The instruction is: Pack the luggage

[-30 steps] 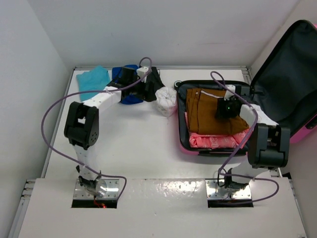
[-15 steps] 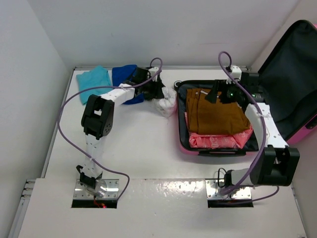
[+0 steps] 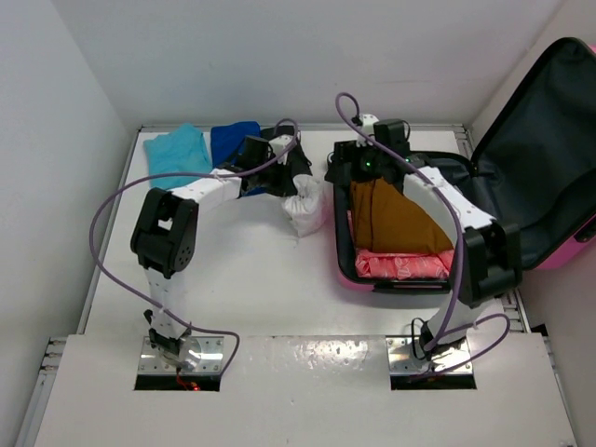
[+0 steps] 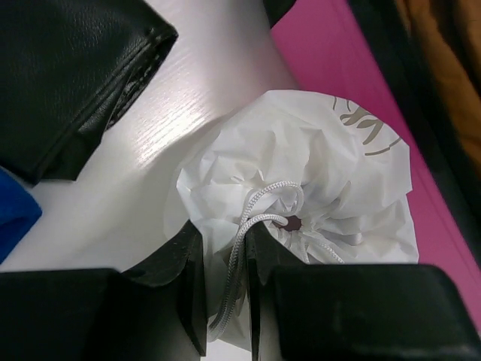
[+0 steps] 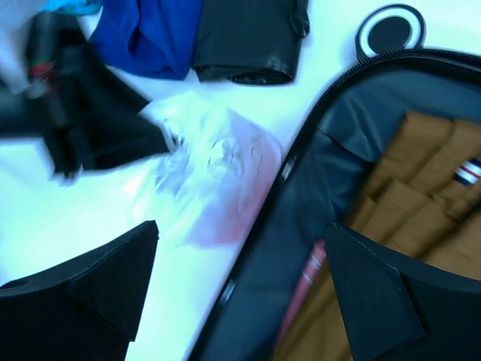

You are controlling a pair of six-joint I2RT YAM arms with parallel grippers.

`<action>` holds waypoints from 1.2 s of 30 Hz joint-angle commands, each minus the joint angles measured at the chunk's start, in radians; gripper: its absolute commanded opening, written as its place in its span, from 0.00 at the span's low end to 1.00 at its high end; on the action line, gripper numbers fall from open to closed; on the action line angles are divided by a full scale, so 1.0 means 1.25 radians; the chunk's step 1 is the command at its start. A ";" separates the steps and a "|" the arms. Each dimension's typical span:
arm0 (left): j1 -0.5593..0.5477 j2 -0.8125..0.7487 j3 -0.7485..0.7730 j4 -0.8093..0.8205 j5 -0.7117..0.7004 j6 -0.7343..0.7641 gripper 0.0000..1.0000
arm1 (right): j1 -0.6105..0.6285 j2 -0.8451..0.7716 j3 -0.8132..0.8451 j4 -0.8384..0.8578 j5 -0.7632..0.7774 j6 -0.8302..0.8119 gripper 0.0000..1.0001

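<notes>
At the far left of the table (image 3: 251,279) the teal cloth (image 3: 175,149) and the blue cloth (image 3: 231,140) lie where they were, still unpacked. My left arm has moved down a little onto the white drawstring bag (image 3: 305,203), which sits on the table just beside the left wall of the luggage (image 3: 535,158).

In the wrist view the left gripper (image 4: 224,244) has gone from wide to nearly closed in the last second. Its fingers now pinch the gathered neck of the bag, with the cord running between them. I read that as a grip just taken. The bag has not left the table yet, so I judge the lift to be the next thing.

The luggage lies open at the right of the table, its lid propped back to the far right. The brown garment (image 3: 396,219) is folded inside, and the pink garment (image 3: 400,265) sits at the near edge.

My right arm has come off the brown garment, where it was a second ago, and reached to the far left corner of the case. The right gripper (image 5: 240,233) has spread its fingers wide with nothing between them. That tells me the brown piece is placed and released.

The right arm now sits over the corner nearest the bag, across the short path from bag to case. I would want it clear before I carry the bag over the rim.
</notes>
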 commanded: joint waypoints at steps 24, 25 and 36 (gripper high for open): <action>-0.047 -0.238 -0.054 0.144 -0.007 -0.028 0.00 | 0.122 0.124 0.089 0.011 0.045 0.095 0.62; -0.047 -0.238 -0.054 0.144 -0.007 -0.028 0.00 | 0.119 0.126 0.091 0.010 0.045 0.090 0.58; -0.073 -0.280 -0.063 0.169 -0.027 -0.014 0.63 | 0.085 0.100 0.066 0.060 -0.044 0.096 0.00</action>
